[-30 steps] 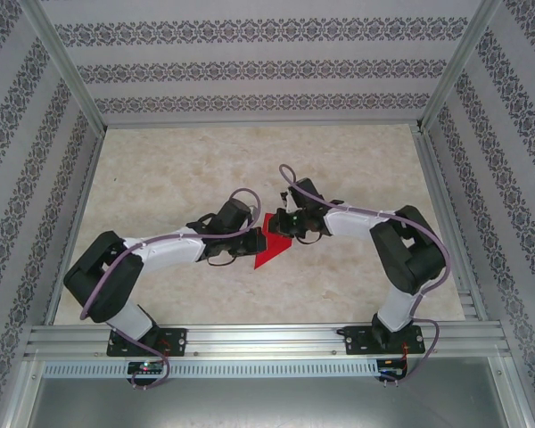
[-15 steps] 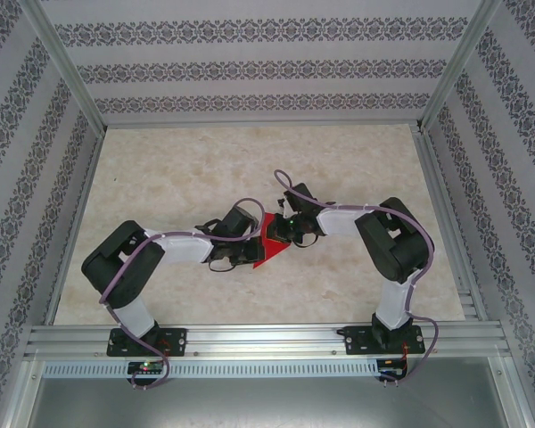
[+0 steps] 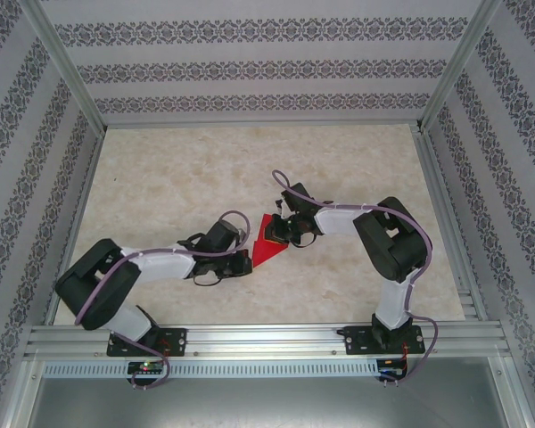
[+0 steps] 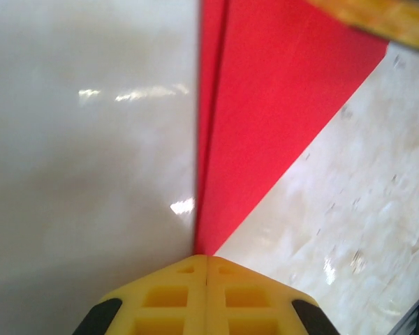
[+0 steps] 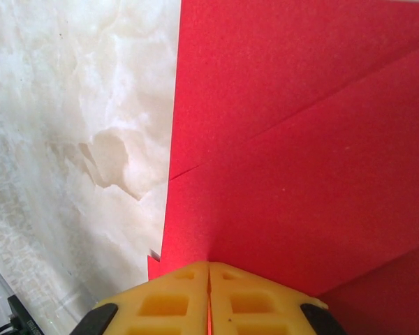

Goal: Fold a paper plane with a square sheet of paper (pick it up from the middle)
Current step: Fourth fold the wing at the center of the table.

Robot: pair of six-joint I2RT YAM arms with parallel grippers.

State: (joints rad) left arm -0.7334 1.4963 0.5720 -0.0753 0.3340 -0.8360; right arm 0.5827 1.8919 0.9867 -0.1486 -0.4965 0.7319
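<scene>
The square sheet of paper [image 3: 268, 244], folded into a triangle, is mid-table between the arms; its narrow tip points toward the near edge, long axis running far to near; the left gripper [image 4: 207, 258] is shut, its fingertips at that tip; the right gripper [image 5: 208, 265] is clamped on the wider far part.

Seen from above, the right hand [image 3: 276, 234] covers the upper right part of the red sheet [image 3: 266, 253], and its fingertips are too small to make out. From the left wrist, the sheet runs off the frame's top and a blurred yellow shape [image 4: 377, 21] is clipped at upper right. From the right wrist, the top and right edges cut the sheet.
</scene>
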